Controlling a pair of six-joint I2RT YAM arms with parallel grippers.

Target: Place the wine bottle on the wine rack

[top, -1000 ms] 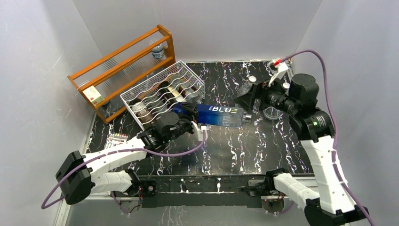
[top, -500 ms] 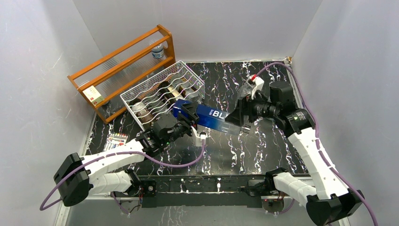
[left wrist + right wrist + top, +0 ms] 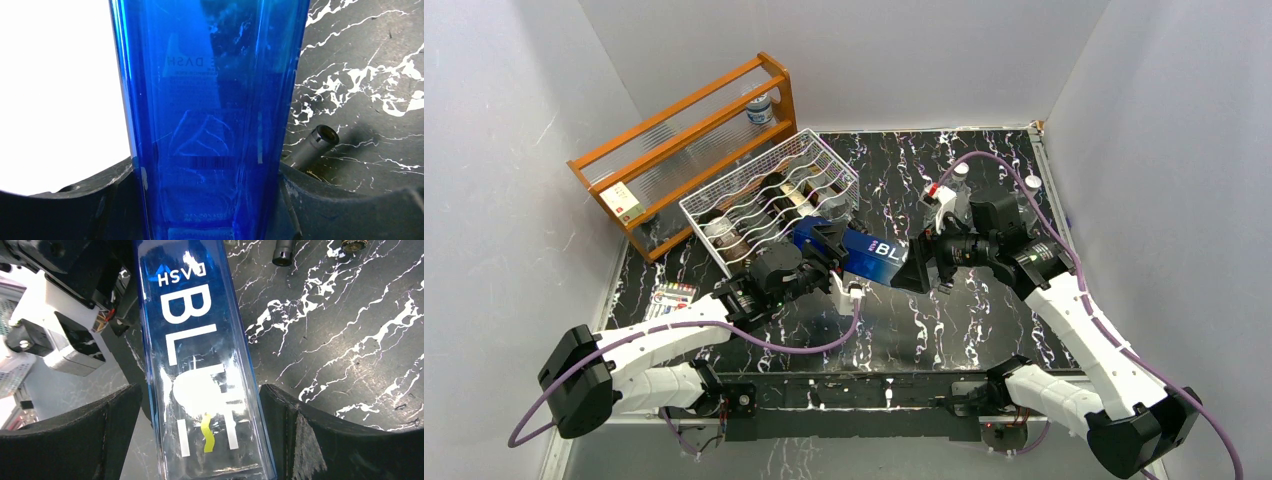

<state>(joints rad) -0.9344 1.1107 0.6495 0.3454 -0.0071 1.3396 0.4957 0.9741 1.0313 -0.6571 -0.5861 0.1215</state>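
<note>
The wine bottle [image 3: 876, 250] is blue glass with white "BLUE" lettering, held lying above the black marbled table. My left gripper [image 3: 826, 243] is shut on its base end, beside the front corner of the white wire wine rack [image 3: 809, 137]. In the left wrist view the bottle [image 3: 210, 100] fills the gap between my fingers [image 3: 100, 200]. My right gripper [image 3: 916, 270] is open and straddles the bottle's other end. In the right wrist view the bottle [image 3: 200, 340] runs between the jaws with a narrow gap on each side. The rack holds several bottles lying in its cradles.
An orange wooden shelf frame [image 3: 684, 130] stands behind the rack with a small bottle [image 3: 759, 108] in it. A pack of coloured pens [image 3: 672, 293] lies front left. Clear bottles with white caps [image 3: 961, 168] stand at the back right. The dark neck of a bottle in the rack sticks out near the held bottle.
My right arm has swung left and down from the back right, and its jaws now straddle the bottle's neck end. The left gripper still holds the bottle.
</note>
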